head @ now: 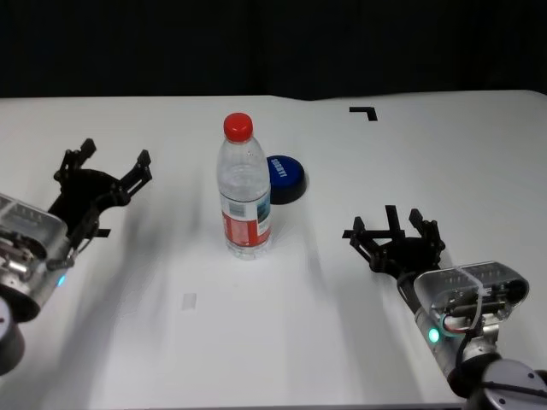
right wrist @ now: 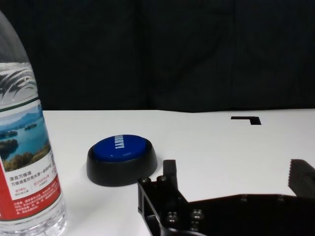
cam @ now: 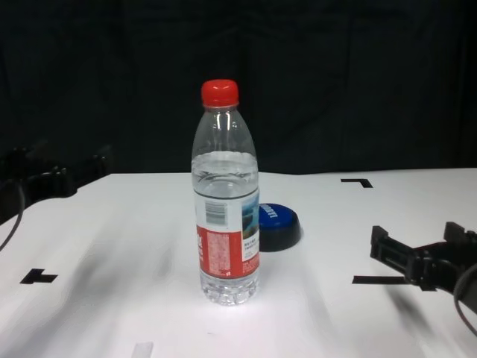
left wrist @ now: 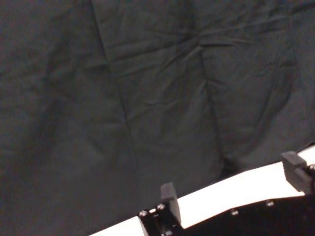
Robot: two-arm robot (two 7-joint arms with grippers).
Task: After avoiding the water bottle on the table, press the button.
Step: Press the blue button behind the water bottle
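Observation:
The water bottle [head: 245, 192] stands upright mid-table, clear with a red cap and red-and-white label; it also shows in the chest view [cam: 227, 216] and the right wrist view [right wrist: 24, 147]. The blue-topped button [head: 286, 178] sits just behind and to the right of it, partly hidden by the bottle in the chest view [cam: 277, 226], fully seen in the right wrist view [right wrist: 122, 158]. My right gripper [head: 393, 220] is open and empty, low over the table [head: 171, 342], right of the bottle and nearer than the button. My left gripper [head: 114, 154] is open and empty at the far left.
Black tape marks lie at the back right [head: 365, 111] and front left [cam: 39, 277]. A small pale tape piece [head: 189, 300] lies in front of the bottle. A dark curtain [left wrist: 147, 98] backs the table. Open tabletop lies between the right gripper and the button.

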